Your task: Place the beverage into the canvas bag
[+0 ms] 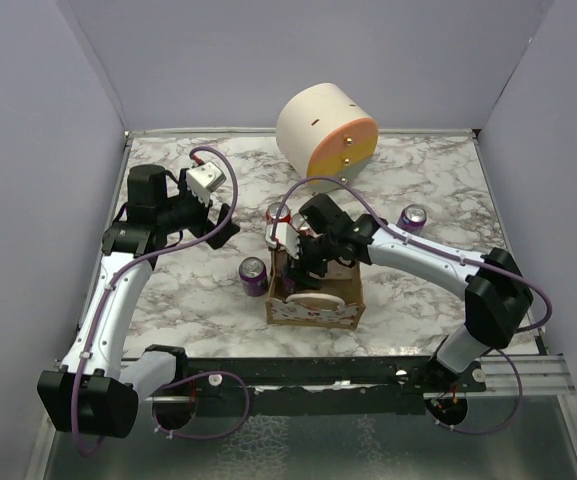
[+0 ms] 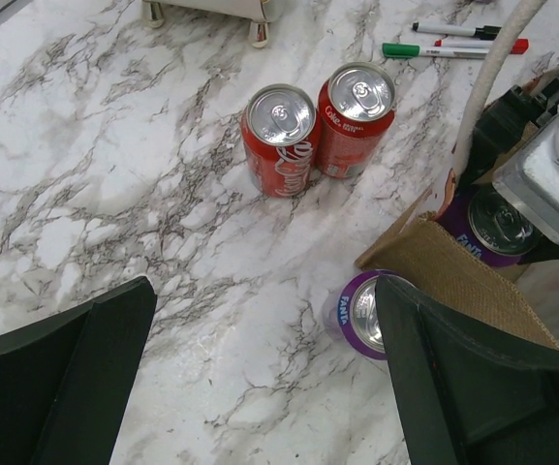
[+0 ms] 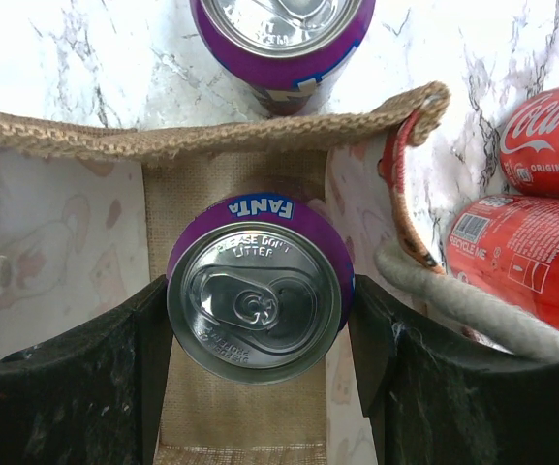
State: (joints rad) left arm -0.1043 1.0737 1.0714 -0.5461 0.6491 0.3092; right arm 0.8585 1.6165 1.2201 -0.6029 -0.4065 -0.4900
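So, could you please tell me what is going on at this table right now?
The right gripper is clamped on a purple Fanta can, holding it upright inside the open canvas bag, not yet let go. The left gripper hangs open and empty over the table beside the bag. A second purple can stands just outside the bag, with two red cola cans beyond it.
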